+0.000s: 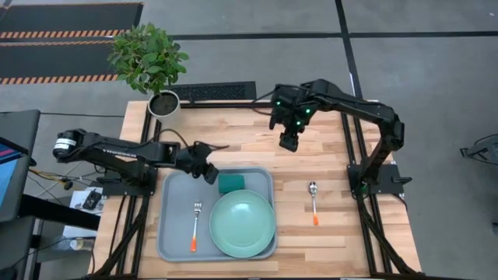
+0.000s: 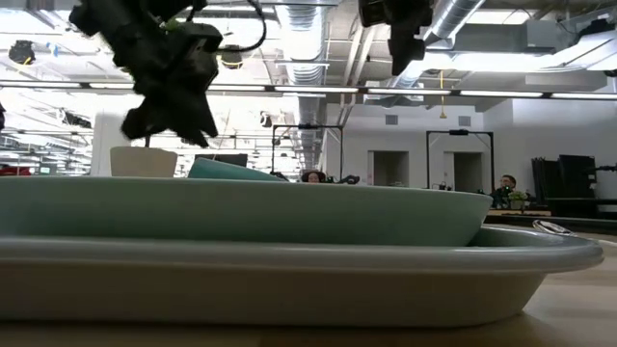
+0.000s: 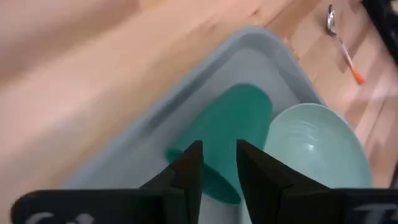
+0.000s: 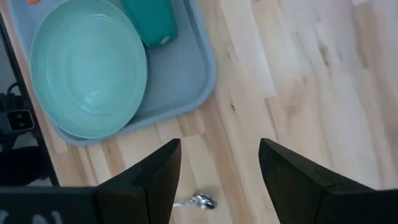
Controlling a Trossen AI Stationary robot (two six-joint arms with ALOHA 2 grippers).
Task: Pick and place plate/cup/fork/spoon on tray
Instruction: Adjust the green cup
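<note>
The grey-blue tray (image 1: 173,233) lies on the table's near left part. On it rest the mint-green plate (image 1: 243,224), the fork (image 1: 194,225) with its orange tip toward the near edge, and the teal cup (image 1: 232,183), which lies on its side at the tray's far end beside the plate's rim. The spoon (image 1: 313,201) lies on the table right of the tray. My left gripper (image 1: 208,173) hovers just left of the cup, slightly open and empty; the cup shows beyond its fingers (image 3: 230,124). My right gripper (image 1: 289,140) is open and empty above the table's far middle.
A potted plant (image 1: 159,93) in a white pot stands at the table's far left corner. A dark keyboard-like bar (image 1: 214,92) lies along the far edge. Bare wood shows between the tray and the spoon and across the table's far right.
</note>
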